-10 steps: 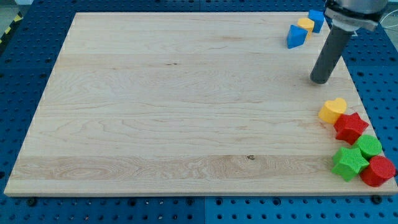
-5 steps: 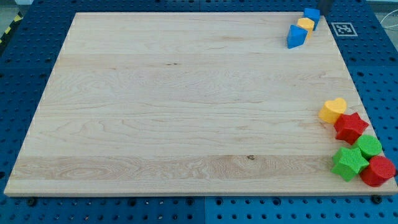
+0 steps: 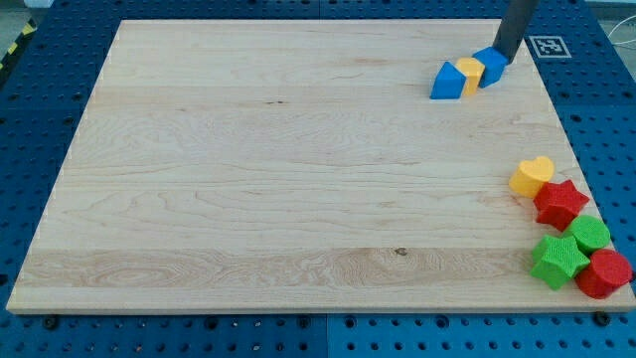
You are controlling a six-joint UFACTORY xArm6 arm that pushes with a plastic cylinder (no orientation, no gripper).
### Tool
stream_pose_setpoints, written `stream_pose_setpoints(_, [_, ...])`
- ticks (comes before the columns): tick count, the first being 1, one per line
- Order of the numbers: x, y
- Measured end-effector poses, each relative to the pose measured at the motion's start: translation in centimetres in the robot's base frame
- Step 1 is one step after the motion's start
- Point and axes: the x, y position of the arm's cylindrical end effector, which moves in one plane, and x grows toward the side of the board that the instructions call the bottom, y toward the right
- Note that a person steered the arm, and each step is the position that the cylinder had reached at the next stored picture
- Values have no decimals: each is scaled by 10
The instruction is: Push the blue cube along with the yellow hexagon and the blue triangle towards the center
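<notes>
The blue cube [image 3: 490,66], the yellow hexagon [image 3: 468,72] and the blue triangle [image 3: 447,82] lie touching in a slanted row near the view's top right of the wooden board [image 3: 278,159]. My tip [image 3: 506,56] stands at the cube's upper right side, touching it. The rod rises out of the view's top edge.
A yellow heart [image 3: 532,176], a red star [image 3: 560,204], a green round block [image 3: 591,235], a green star [image 3: 557,261] and a red block [image 3: 605,274] cluster at the board's lower right edge. A white marker tag [image 3: 549,47] lies at the top right corner.
The rod left the view upward, then came back down behind the blue cube. The three blocks slid together down and to the view's left.
</notes>
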Motion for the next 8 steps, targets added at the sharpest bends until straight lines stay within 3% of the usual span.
stream_pose_setpoints(1, [16,-14])
stream_pose_setpoints(3, [6,-23])
stream_pose_setpoints(5, [62,-24])
stream_pose_setpoints(6, [24,-30])
stream_pose_setpoints(7, [16,-45])
stream_pose_setpoints(8, [71,-45])
